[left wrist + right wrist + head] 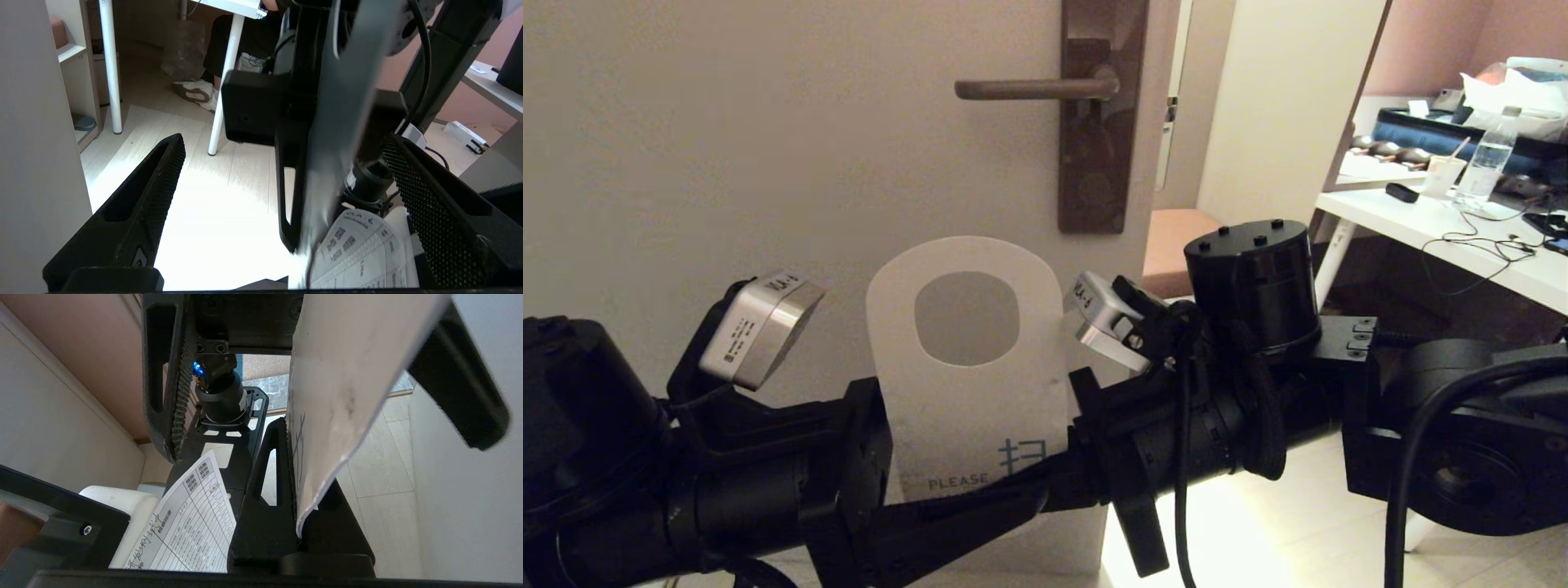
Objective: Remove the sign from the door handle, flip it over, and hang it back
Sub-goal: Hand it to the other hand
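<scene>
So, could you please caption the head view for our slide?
Right claw grips the white-side sign below the bare door handle; left claw open.

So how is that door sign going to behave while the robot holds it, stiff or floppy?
Probably fairly stiff: the sign stands upright and flat though the right gripper pinches only its lower edge. Likely light, being a thin card with a big oval hole. Its smooth face might slip, and the edge could crease under a hard pinch.

A white surface (1462, 245) stands to the right, carrying a clear plastic water bottle (1486, 167), a white paper cup (1443, 175), a small black oblong device (1402, 193) and thin black cables (1490, 241); pale plank floor (212, 196) lies below
</scene>
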